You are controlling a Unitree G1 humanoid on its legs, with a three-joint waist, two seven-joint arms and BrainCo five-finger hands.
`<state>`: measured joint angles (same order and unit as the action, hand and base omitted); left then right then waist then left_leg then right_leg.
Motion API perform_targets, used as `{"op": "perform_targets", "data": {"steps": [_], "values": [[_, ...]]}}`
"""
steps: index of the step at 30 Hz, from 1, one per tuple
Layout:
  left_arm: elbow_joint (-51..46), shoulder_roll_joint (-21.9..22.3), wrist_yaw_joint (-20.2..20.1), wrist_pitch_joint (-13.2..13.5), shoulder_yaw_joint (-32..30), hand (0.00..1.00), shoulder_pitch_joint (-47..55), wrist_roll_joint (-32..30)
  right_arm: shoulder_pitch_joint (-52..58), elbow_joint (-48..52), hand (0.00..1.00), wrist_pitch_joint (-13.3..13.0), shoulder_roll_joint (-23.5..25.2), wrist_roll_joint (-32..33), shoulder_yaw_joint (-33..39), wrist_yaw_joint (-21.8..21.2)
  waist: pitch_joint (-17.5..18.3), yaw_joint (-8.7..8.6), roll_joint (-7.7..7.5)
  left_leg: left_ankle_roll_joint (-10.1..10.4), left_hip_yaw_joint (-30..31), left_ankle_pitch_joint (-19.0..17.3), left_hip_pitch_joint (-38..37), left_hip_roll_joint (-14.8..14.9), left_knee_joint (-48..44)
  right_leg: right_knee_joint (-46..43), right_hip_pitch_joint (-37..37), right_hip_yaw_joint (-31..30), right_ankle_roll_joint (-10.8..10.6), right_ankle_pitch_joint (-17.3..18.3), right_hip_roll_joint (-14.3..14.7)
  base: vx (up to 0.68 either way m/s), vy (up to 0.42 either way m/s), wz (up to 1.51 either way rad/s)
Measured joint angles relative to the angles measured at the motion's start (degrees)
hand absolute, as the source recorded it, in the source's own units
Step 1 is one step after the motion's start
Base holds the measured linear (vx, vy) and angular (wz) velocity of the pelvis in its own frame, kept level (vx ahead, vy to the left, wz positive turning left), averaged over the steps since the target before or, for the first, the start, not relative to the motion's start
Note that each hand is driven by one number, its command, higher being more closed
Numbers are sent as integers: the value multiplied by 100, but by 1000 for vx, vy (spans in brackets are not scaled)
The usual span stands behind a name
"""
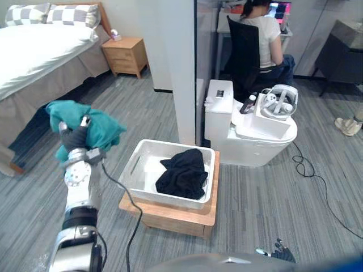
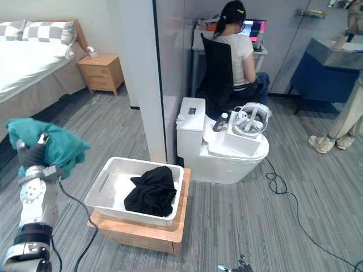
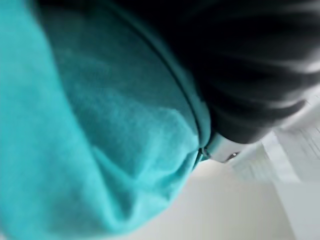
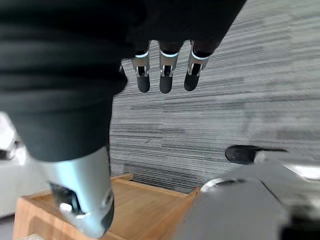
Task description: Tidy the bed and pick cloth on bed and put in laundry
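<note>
My left hand (image 1: 75, 140) is raised left of the white laundry bin (image 1: 143, 161) and is shut on a teal cloth (image 1: 99, 127), which drapes over it and hides most of the fingers. The same teal cloth (image 3: 100, 130) shows close up in the left wrist view. A black cloth (image 1: 182, 173) lies inside the bin, which sits on a low wooden stand (image 1: 170, 218). The bed (image 1: 34, 51), with a white cover and checked pillows, is at the far left. My right hand (image 4: 165, 75) hangs low over the floor, fingers straight and holding nothing.
A grey partition wall (image 1: 181, 68) stands just behind the bin. A white toilet (image 1: 255, 139) with a box and headset on it is to the right. A person (image 1: 264, 39) sits at a desk beyond it. A wooden nightstand (image 1: 126, 55) stands by the bed.
</note>
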<state>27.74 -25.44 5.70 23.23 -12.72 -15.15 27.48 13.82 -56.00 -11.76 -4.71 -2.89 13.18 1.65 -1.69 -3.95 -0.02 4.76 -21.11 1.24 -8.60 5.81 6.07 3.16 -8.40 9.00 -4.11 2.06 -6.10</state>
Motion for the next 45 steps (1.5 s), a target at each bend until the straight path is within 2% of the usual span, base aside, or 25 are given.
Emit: {"op": "perform_targets", "data": {"steps": [4, 9, 14, 18, 23, 26, 28, 32, 38, 41, 45], "values": [[2, 8, -462, -1, 329, 100, -17, -8, 7, 0, 0, -147, 32, 36, 125, 98, -2, -135, -2, 22, -82, -23, -48, -46, -5, 2, 12, -56, 5, 36, 8, 103, 16, -10], [2, 41, -843, 51, 464, 100, 35, -20, -37, -5, 0, -365, 20, 49, 355, 188, -8, -133, 11, 69, -202, 8, -75, 26, -10, -20, 44, -119, 69, 74, 94, 36, -34, -8], [2, 287, -1257, 293, 598, 100, 359, -21, -19, -21, 0, -370, 10, 50, 460, 203, -16, -133, 89, 90, -209, 21, -58, 127, -6, -172, 184, -206, 156, 130, 195, -29, -56, -9], [-3, 448, -1541, 361, 629, 100, 756, -128, 54, -49, 0, -369, 6, 61, 502, 192, -30, -135, 113, 88, -187, 24, -53, 161, -4, -219, 212, -205, 160, 135, 224, -63, -34, 1], [-3, 470, -1677, 364, 910, 100, 1192, -230, 121, -146, 0, -366, 11, 236, 502, 98, -38, -117, 95, 82, -186, 24, -27, 134, -3, -230, 290, -266, 141, 144, 205, -50, -4, -1], [-2, 490, -1678, 352, 1063, 100, 1365, -255, 154, -147, 0, -366, 17, 273, 491, 79, -56, -118, 78, 79, -202, 14, -21, 128, -3, -231, 311, -314, 134, 142, 203, 6, 8, -5], [-2, 585, -1628, 335, 1095, 100, 1408, -509, 152, -146, 0, -365, 16, 324, 474, 76, -98, -116, 64, 79, -214, 10, 96, 128, -4, -245, 417, -329, 133, 142, 205, 0, 0, 0], [19, 627, -1169, 324, 1276, 100, 1388, -892, -92, -138, 0, -366, 16, 579, 433, 45, -211, -112, 39, 58, -342, 36, 488, 137, -6, -349, 892, -433, 127, 113, 214, 31, -1, -14], [564, 610, -294, 327, 1214, 100, 500, -1200, -500, -104, 0, -402, 24, 1007, 408, -140, -886, -27, -70, 38, -433, 137, 1000, 157, -43, -402, 1460, -532, 134, 16, 243, 55, -7, -8], [564, 592, -152, 329, 1207, 100, 299, -1248, -509, 80, 0, -502, 63, 1180, 218, -189, -945, 46, -85, 51, -545, 144, 1214, 261, -44, -539, 1779, -689, 158, -28, 311, 93, -20, -13], [553, 715, -56, 341, 1216, 100, 74, -1477, -532, 468, 0, -623, 201, 1352, 66, -224, -1206, 120, -83, 59, -688, 147, 1297, 368, -47, -812, 2022, -895, 159, -28, 403, 75, -12, -9]]}}
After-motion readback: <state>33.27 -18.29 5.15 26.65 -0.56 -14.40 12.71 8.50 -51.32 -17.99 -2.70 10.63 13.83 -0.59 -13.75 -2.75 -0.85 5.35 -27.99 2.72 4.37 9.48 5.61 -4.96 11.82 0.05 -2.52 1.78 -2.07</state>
